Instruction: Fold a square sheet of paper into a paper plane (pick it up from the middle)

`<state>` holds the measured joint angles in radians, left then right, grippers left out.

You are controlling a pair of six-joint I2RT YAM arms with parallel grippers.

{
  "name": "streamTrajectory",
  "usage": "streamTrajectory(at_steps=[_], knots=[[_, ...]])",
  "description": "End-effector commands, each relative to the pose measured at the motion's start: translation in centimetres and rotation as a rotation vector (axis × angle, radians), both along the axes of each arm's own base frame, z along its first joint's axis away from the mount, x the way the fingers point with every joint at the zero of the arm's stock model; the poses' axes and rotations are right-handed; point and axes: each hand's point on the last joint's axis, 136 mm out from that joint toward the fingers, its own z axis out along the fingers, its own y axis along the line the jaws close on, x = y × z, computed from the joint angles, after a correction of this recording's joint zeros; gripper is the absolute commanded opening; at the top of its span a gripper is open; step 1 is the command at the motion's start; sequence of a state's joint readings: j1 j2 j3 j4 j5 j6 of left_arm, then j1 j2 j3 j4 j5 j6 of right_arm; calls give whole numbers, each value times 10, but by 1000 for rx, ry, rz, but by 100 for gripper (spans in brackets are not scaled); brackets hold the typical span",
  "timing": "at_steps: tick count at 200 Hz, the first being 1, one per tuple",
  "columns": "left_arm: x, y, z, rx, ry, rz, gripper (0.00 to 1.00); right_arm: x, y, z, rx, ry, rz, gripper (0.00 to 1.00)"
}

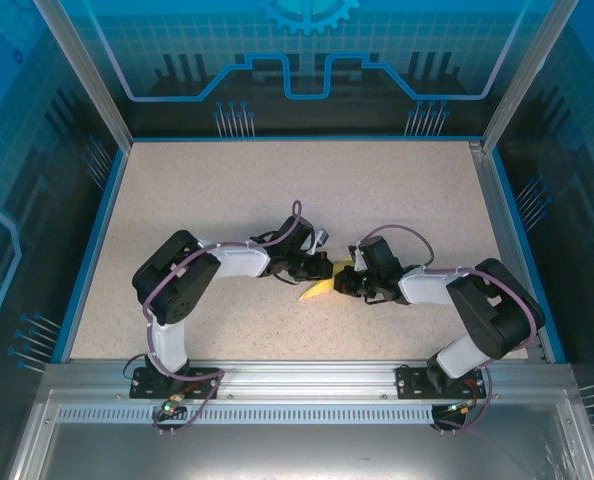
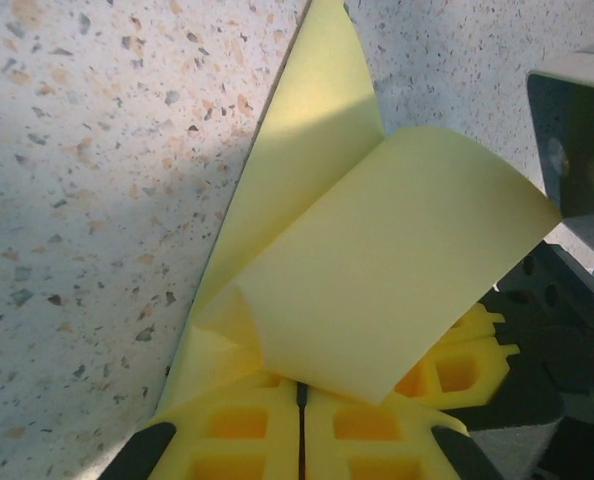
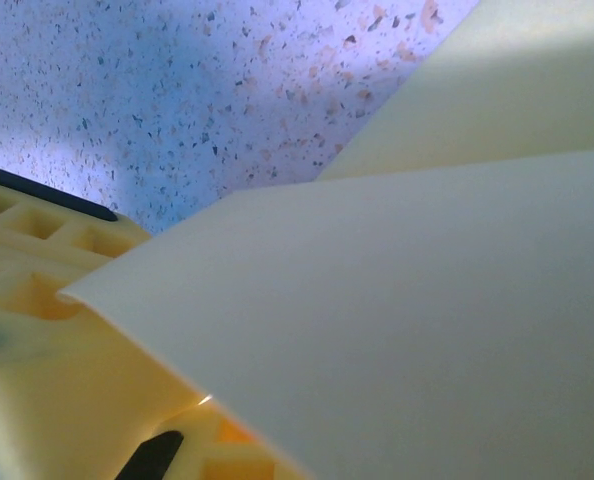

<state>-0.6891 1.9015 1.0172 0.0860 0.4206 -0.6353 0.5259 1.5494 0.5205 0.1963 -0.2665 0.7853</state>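
Yellow, thin and partly folded, the square sheet of paper (image 1: 318,290) lies on the speckled table (image 1: 277,190) at mid-table, directly between the two wrists. In the left wrist view the square sheet of paper (image 2: 397,270) shows a lower layer flat on the surface, tapering to a point, and an upper layer curling loosely back over it without a set crease.

**End effectors.** The left gripper (image 1: 320,268) sits at the sheet's left edge. Seen from its own camera, the left gripper (image 2: 300,425) has its jaws brought together with only a hairline seam between them. Whether paper is clamped in that seam cannot be determined. The right gripper (image 1: 345,285) meets the sheet from the opposite side. Its fingers (image 3: 37,340) are largely covered by paper (image 3: 427,330), but it is shut.

**Handling properties (assessed).**
- Weight: negligible; the sheet will shift under any sideways drag.
- Stiffness: low; unsupported areas spring up and curl, as the upper layer does now.
- Surface: smooth; likely to slide on the table and between the pads.
- Fragility: crumples or mis-creases readily under a hard pinch.

**Recommended hold.** Pin the flat layer near the fold line with one gripper. Take the free layer near its outer edge, mid-span, with the other.
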Motion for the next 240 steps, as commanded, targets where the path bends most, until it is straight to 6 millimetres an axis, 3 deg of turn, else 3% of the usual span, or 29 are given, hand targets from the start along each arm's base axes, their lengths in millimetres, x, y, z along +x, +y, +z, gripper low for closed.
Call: streamTrajectory(at_steps=[1,55,120,146,188,240], knots=[[-13,-3,-13,-13,59,-24,7,-3,-12,-7,-26,13,-28,1],[-12,-3,-18,-17,68,-10,8,-4,-16,-7,-27,10,-34,1],[-7,0,2,-64,45,1,17,-3,-17,-4,-17,2,-35,1],[-5,1,15,-72,16,-8,32,-3,-18,-6,-21,7,-35,1],[-2,3,36,-54,-42,-44,42,-1,-17,-6,-28,9,-32,1],[-7,28,27,111,-84,-73,45,1,-16,-5,-29,7,-27,1]])
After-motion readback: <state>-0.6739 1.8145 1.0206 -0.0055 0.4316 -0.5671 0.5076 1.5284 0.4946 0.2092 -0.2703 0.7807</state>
